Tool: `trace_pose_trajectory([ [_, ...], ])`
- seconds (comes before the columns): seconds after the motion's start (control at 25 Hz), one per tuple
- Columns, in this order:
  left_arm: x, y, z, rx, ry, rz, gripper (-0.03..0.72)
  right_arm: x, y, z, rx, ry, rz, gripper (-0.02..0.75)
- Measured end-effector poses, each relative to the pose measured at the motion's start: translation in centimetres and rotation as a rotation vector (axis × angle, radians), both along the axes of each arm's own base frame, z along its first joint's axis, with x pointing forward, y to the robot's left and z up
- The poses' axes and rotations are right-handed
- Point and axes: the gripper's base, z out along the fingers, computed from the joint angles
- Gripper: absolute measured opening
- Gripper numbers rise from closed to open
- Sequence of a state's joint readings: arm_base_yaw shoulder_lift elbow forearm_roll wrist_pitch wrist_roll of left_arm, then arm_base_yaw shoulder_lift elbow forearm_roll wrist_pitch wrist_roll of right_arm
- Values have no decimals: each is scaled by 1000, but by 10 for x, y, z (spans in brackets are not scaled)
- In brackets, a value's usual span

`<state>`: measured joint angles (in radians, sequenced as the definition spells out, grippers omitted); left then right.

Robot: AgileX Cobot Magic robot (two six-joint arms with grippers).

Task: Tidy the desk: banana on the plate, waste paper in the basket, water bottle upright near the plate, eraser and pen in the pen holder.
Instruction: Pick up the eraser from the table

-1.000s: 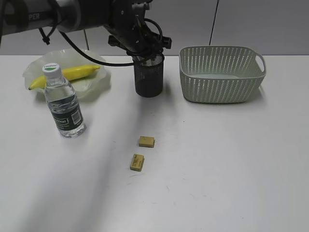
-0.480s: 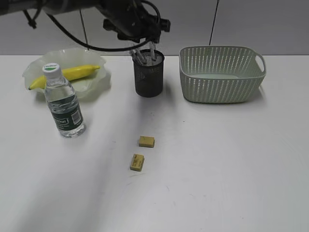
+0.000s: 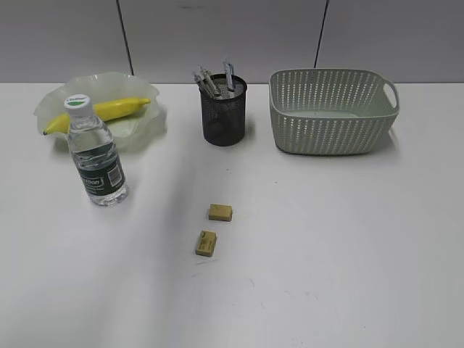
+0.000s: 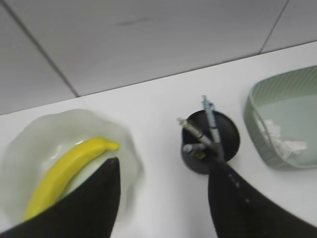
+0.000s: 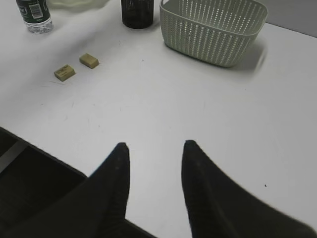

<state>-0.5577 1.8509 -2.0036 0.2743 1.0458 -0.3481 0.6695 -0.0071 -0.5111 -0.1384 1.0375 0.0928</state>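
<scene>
Pens (image 3: 217, 78) upright in pen holder (image 3: 224, 116); erasers (image 3: 220, 212) on desk (image 3: 348, 239).

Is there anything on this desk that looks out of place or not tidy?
Yes. Two small tan erasers lie loose on the bare desk, apart from the pen holder. The banana, bottle and pens look in order.
</scene>
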Motion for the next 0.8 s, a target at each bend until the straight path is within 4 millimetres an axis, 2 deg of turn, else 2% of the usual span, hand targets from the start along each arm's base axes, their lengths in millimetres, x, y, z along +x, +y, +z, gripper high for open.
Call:
trace_pose_trajectory([
  [0.2, -52, 39, 55, 55, -31, 29, 426, 0, 0, 0, 0, 0, 0, 296],
  [0.32, -87, 57, 76, 11, -60, 14, 426, 0, 0, 0, 0, 0, 0, 297],
  [0.44, -125, 77, 83, -31, -60, -5, 426, 0, 0, 0, 0, 0, 0, 297],
  [0.6, -176, 107, 64, -23, -23, -15, 426, 0, 0, 0, 0, 0, 0, 297],
  [0.8, -238, 146, 9, 22, 48, -16, 426, 0, 0, 0, 0, 0, 0, 296],
])
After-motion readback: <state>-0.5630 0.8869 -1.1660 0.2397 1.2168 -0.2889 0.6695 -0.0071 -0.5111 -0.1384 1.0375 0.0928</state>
